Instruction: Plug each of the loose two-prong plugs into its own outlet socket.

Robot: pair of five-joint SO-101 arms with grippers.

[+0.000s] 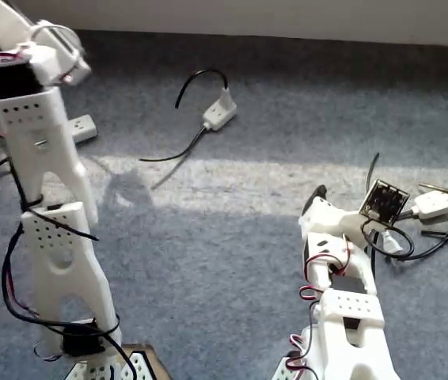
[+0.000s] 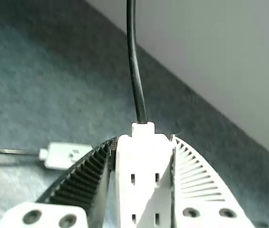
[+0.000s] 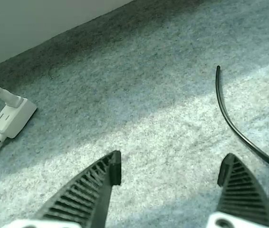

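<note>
My left gripper [image 2: 141, 156] is shut on a white outlet block [image 2: 143, 180] with slot pairs on its face; a black cord [image 2: 133, 61] runs from its end toward the wall. A white outlet block on a black cord lies on the carpet beyond it. The left arm [image 1: 38, 150] stands tall at the left edge, and a white outlet end [image 1: 83, 127] peeks out behind it. My right gripper [image 3: 170, 175] is open over bare carpet, low at the right [image 1: 321, 207]. Farther off lies a white outlet [image 3: 12, 115] [image 1: 220, 112] with a plug seated in it.
Grey carpet covers the floor, with a pale wall [image 1: 287, 16] along the far side. More white plugs and connectors [image 1: 436, 204] lie tangled with black cords [image 1: 402, 241] at the right. A loose black cord [image 3: 234, 128] curves beside the right gripper.
</note>
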